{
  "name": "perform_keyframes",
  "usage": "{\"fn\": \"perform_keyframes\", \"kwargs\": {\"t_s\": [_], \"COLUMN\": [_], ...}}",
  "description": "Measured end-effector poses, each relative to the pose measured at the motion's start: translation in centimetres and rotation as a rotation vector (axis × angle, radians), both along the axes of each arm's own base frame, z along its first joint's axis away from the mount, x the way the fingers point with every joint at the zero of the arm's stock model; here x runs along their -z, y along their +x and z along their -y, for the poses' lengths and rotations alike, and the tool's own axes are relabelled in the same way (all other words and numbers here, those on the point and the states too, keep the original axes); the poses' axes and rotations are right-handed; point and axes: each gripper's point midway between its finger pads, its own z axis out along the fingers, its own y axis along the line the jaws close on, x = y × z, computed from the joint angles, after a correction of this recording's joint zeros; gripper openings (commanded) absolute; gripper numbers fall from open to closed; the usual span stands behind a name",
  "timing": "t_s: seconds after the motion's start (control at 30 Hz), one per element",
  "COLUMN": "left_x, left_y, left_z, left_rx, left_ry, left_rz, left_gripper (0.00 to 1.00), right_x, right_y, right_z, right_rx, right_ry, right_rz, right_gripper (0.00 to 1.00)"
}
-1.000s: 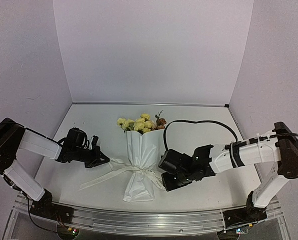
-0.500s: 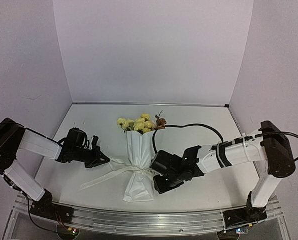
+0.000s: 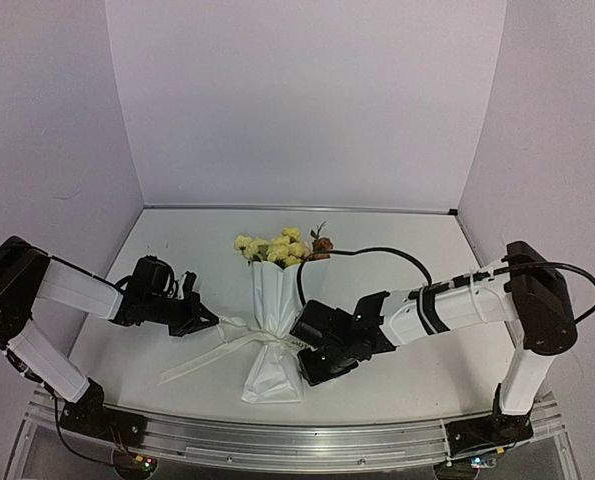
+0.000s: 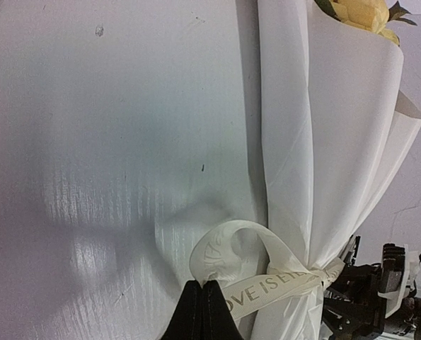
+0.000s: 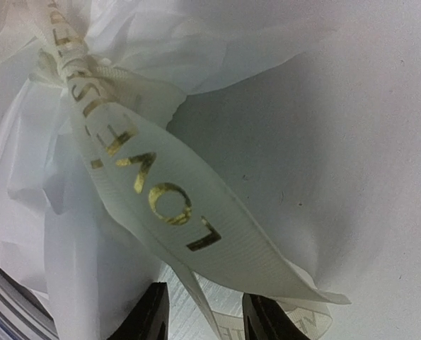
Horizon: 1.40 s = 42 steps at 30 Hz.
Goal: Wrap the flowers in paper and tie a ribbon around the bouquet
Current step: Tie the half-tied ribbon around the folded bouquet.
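Cream lettered ribbon slants, ungripped, off the white paper-cone bouquet into the half-open right pincer — left pincer pinches its other tail.

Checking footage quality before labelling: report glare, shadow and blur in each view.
Top external: even light, sharp, bottom rail bowed by the lens. Left wrist: glare patch on the table, soft shadow beside the paper. Right wrist: ribbon lettering crisp and glinting.

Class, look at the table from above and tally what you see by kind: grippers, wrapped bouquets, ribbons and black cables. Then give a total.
2 grippers: left gripper, right gripper
1 bouquet
1 ribbon
1 black cable
Total: 5
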Motion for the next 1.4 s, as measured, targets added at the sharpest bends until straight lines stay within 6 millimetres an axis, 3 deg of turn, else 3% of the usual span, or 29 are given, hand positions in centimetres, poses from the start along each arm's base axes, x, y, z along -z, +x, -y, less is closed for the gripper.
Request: {"fn": "perform_keyframes", "kwargs": {"t_s": [0.1, 0.13, 0.3, 0.67, 1.03, 1.27, 1.4], "left_x": [0.0, 0.0, 0.1, 0.9, 1.2, 1.4, 1.5], "left_y": [0.0, 0.0, 0.3, 1.2, 1.4, 1.6, 1.4], "left_z": [0.0, 0.0, -0.4, -2.6, -3.2, -3.9, -3.9], "left_rx": [-0.001, -0.002, -0.021, -0.084, -0.098, -0.118, -0.115], "left_ry": [0.001, 0.001, 0.009, 0.013, 0.006, 0.008, 0.005], "left_rz": [0.000, 0.000, -0.002, -0.050, -0.066, -0.075, -0.082], "left_gripper": [0.00, 0.00, 0.00, 0.00, 0.00, 0.00, 0.00], "right_x": [0.1, 0.0, 0.0, -2.0, -0.6, 0.6, 0.8], "right_y": [0.2, 0.3, 0.6, 0.3, 0.2, 0.6, 0.8], "right_z": [0.0, 0.0, 0.5, 4.7, 7.7, 11.3, 11.8], "right_rx": [0.008, 0.011, 0.052, 0.170, 0.277, 0.412, 0.460], "right_ry": [0.002, 0.002, 0.010, 0.072, 0.031, -0.010, -0.004], "right_rz": [0.003, 0.006, 0.019, 0.080, 0.085, 0.065, 0.055], "right_gripper": [0.02, 0.00, 0.00, 0.00, 0.00, 0.00, 0.00]}}
